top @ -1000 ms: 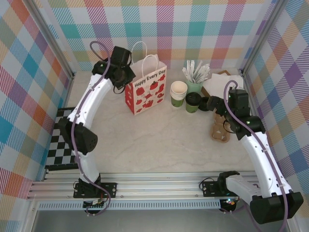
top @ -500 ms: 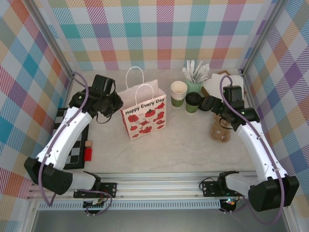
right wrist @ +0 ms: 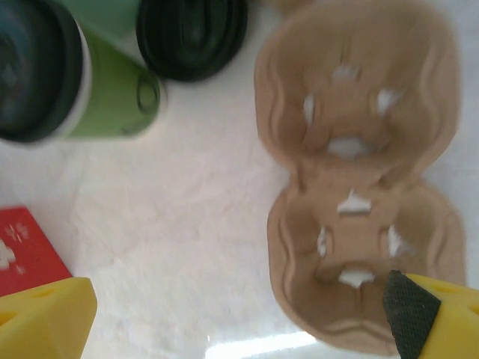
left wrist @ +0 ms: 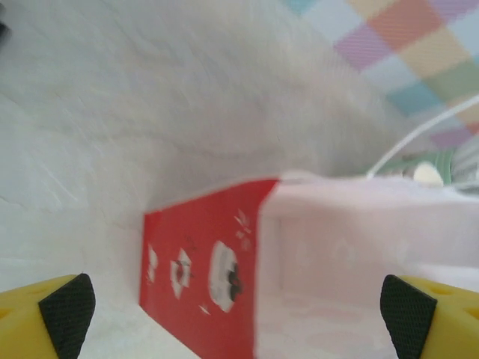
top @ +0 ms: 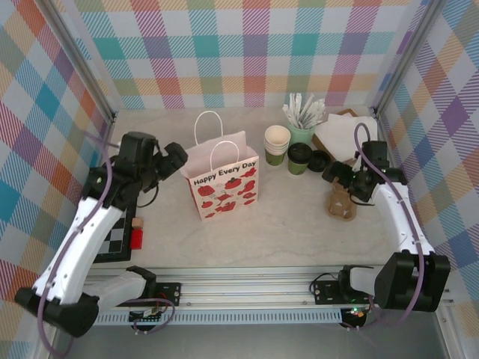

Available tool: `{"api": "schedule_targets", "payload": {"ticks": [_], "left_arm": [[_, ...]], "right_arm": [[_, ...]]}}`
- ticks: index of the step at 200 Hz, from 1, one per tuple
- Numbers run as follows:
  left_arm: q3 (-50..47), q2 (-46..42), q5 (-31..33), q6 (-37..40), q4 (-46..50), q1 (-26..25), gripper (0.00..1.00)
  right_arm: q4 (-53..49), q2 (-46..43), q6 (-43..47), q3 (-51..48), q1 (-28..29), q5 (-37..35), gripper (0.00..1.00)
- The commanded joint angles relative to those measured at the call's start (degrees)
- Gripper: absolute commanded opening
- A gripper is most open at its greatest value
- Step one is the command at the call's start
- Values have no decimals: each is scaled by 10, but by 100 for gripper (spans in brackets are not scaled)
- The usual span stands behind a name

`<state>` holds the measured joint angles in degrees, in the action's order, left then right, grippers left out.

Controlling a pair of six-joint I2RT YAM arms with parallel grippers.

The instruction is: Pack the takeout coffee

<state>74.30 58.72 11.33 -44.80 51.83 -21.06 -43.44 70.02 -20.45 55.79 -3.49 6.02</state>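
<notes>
Left arm: bowed up from its base along the left side of the bench [top: 284, 232], wrist turned toward the bag [top: 224, 185].
Left claw [top: 171, 158]: fingers spread wide, nothing held; the bag's red side [left wrist: 202, 284] stands just ahead.
Right arm: rises along the right edge, wrist bent inward.
Right claw [top: 337, 173]: wide open and empty, hanging above the carrier [right wrist: 359, 172].
Coffee [top: 299, 158]: upright on the bench, ahead and to the left of the right claw, lid on, apart from it.
</notes>
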Motion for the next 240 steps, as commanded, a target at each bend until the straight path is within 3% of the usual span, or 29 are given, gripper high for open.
{"api": "schedule_targets", "payload": {"ticks": [1,28,48,96,136,190,208,240], "left_arm": [[-59,-73,159,-57,-26,4,100],[-122,-127,219,-108,-53,5,100],[-144,-143,226,-119,-57,5,100],[-148,-139,234,-115,-34,5,100],[-150,-126,230,-104,-42,5,100],[-148,-113,231,-87,-44,5,100],[-146,-110,233,-83,-43,6,100],[-144,-110,246,-75,-32,6,100]], "right_arm": [[-17,-18,30,-37,5,27,100],[-6,17,20,-55,11,35,100],[4,48,13,-68,25,6,100],[21,79,-30,-85,88,28,100],[64,80,-151,-83,155,107,100],[147,111,-280,-54,243,147,100],[92,121,-244,-18,247,136,100],[-94,102,-147,27,237,-11,100]]}}
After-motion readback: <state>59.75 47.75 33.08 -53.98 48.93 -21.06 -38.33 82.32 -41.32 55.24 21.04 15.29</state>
